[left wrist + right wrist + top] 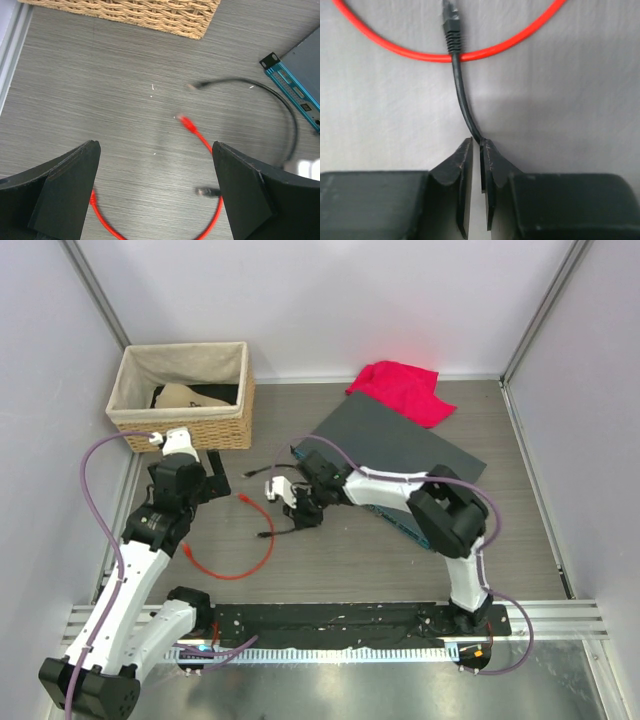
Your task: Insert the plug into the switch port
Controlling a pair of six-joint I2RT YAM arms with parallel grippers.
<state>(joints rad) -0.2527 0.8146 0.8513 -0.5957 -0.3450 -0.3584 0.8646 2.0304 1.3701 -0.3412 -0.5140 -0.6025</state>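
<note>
My right gripper [481, 150] is pinched down narrow on the black cable [462, 105], and that grip sits on the cord a little behind the plug [451, 25], not on the plug body. The plug lies on the table just in front of the switch [400, 440], off the left end of its teal face, with its tip across the red cable [385, 42]. The switch port [295, 95] I want is one of the row along that teal face, and nothing is seated in it yet. My left gripper [155, 190] hovers farther out from the switch with its jaws wide and nothing between them. My worry is the hold. With bare cord between fingers and plug, the plug can droop or swivel as I lift, so it may meet the port crooked and jam on the rim. The cord could also slide through the tips when I push. I cannot tell which way the latch tab faces. Nothing braces the switch, so a firm push may shove it back.
</note>
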